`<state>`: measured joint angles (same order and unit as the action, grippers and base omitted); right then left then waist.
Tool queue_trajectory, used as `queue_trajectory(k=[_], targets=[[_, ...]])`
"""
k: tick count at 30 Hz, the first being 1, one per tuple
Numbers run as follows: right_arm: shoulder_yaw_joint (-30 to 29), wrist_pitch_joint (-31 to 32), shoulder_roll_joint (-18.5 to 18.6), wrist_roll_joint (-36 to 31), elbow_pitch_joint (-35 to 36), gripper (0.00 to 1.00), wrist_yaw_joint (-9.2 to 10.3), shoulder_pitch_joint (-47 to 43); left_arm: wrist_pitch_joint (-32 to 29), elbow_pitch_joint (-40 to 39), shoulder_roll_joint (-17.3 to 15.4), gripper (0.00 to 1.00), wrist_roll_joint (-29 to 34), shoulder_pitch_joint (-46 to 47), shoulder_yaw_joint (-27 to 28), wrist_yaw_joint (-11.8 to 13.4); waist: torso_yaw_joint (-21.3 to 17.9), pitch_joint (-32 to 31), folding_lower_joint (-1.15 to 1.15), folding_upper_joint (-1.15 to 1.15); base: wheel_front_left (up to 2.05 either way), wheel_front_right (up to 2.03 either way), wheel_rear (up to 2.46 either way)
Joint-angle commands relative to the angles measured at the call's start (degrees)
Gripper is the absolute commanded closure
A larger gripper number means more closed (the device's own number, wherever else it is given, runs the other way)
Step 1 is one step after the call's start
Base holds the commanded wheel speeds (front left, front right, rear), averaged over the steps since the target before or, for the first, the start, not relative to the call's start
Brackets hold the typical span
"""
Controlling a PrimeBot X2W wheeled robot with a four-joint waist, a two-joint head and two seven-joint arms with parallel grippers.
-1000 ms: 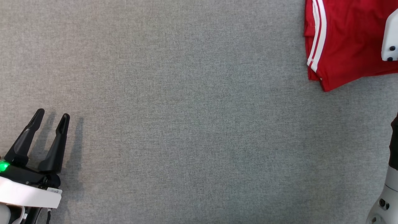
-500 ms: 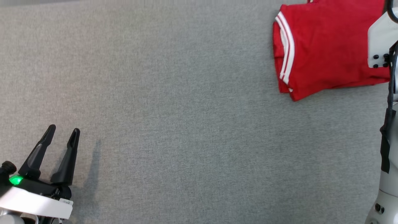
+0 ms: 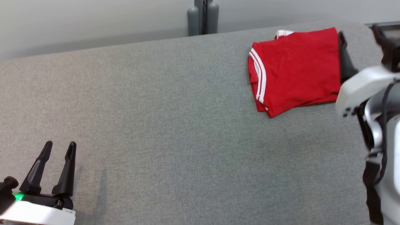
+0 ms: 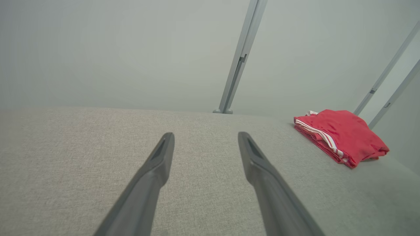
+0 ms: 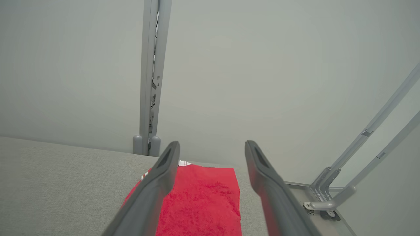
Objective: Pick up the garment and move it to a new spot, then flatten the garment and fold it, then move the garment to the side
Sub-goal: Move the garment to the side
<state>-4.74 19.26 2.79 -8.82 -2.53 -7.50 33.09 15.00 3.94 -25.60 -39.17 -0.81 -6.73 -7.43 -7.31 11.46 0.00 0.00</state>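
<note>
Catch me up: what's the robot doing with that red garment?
Nothing is held right now. The red garment lies folded at the far right of the grey table. The right gripper is open above the garment's right side, its fingers gripping nothing. The left gripper, also open, hangs over the table at the near left. Folding looks done.

No legible txt, tiny label [image 3: 67,212] on left gripper [image 3: 60,143] unreadable

Bare table [image 3: 175,125] left of garment [image 3: 297,68]
</note>
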Motion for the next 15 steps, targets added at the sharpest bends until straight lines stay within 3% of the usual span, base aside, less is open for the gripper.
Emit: queue_trajectory(k=[1,8,15], targets=[[0.19,-0.51,0.3,0.43,0.34,0.0,0.01,-1.17,0.18,0.21,0.21,0.0,0.33,-0.35,0.43,-0.11,-0.34,-1.3,0.0,0.0,0.0,0.0,0.0],[2.51,-5.35,0.31,6.5,3.0,0.0,0.01,-11.39,0.18,0.49,2.67,0.0,2.1,-2.03,3.56,-0.11,-0.08,-4.08,0.0,0.0,0.0,0.0,0.0],[3.92,-14.8,0.3,12.11,0.66,0.0,0.01,-21.21,0.12,0.58,6.37,0.0,3.88,-3.7,5.41,-0.11,0.94,-7.42,0.0,0.0,0.0,0.0,0.0]])
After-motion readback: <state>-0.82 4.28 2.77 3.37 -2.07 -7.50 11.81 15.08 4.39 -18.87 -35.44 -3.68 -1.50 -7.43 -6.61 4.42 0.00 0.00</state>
